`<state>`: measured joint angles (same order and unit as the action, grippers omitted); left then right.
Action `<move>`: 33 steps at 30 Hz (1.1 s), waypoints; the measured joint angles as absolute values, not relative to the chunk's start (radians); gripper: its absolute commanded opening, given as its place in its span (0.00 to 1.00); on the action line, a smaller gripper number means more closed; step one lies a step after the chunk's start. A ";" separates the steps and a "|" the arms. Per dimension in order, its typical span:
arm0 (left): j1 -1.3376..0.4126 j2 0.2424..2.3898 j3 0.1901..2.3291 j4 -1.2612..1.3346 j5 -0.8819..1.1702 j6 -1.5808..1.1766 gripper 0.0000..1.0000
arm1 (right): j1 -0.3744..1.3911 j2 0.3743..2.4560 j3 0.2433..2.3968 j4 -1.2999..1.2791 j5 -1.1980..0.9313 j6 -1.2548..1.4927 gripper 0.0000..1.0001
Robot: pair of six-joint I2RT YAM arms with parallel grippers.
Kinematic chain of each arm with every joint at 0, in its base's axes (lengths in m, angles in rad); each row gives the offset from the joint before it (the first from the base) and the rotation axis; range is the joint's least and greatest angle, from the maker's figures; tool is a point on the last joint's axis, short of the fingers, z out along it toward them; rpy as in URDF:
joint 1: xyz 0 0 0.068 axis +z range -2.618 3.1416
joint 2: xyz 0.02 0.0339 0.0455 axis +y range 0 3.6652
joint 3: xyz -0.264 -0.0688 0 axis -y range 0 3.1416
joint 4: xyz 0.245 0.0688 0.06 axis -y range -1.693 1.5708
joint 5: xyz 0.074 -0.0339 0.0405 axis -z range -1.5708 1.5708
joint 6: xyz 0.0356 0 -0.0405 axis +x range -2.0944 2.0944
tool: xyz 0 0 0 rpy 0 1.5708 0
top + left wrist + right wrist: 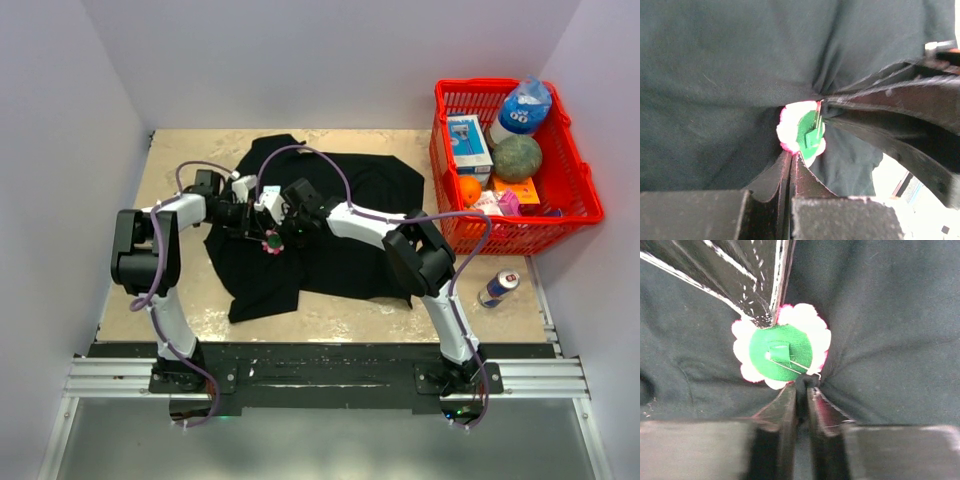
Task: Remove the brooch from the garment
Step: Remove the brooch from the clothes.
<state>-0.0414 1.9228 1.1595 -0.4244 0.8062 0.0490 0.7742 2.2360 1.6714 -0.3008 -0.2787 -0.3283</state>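
Unpinning is the step in hand: the brooch [272, 243] sits on the black shirt [370, 180], toward its 8 o'clock side, with both arms meeting over it. The left gripper [791, 162] is closed, pinching the flower's rim. The right gripper [803, 390] has its jaws nearly together at the brooch's 5 o'clock edge; whether they nip pin or cloth cannot be told. The next move likely calls for freeing the clasp and sliding the pin [790, 362] out without dragging fabric. All the views show the green backing [781, 352]; only the overhead view shows the red basket [560, 232] at 2 o'clock.
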 measured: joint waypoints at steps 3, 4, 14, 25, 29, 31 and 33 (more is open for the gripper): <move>-0.041 1.891 1.165 -0.422 0.825 0.057 0.00 | 0.773 2.236 1.671 -0.301 -0.279 -0.336 0.00; -0.042 1.874 1.165 -0.418 0.834 0.057 0.00 | 0.772 2.236 1.671 -0.301 -0.279 -0.337 0.00; -0.056 1.808 1.085 -0.317 0.869 0.006 0.00 | 0.765 2.236 1.671 -0.307 -0.327 -0.302 0.00; -0.054 1.819 1.011 -0.227 0.810 -0.107 0.00 | 0.762 2.236 1.671 -0.327 -0.358 -0.278 0.00; -0.054 1.824 0.992 -0.202 0.773 -0.124 0.00 | 0.760 2.233 1.666 -0.333 -0.374 -0.267 0.00; -0.054 1.834 0.981 -0.187 0.770 -0.136 0.00 | 0.759 2.224 1.652 -0.334 -0.389 -0.257 0.00; -0.054 1.847 0.966 -0.171 0.770 -0.149 0.00 | 0.759 2.218 1.641 -0.338 -0.399 -0.245 0.00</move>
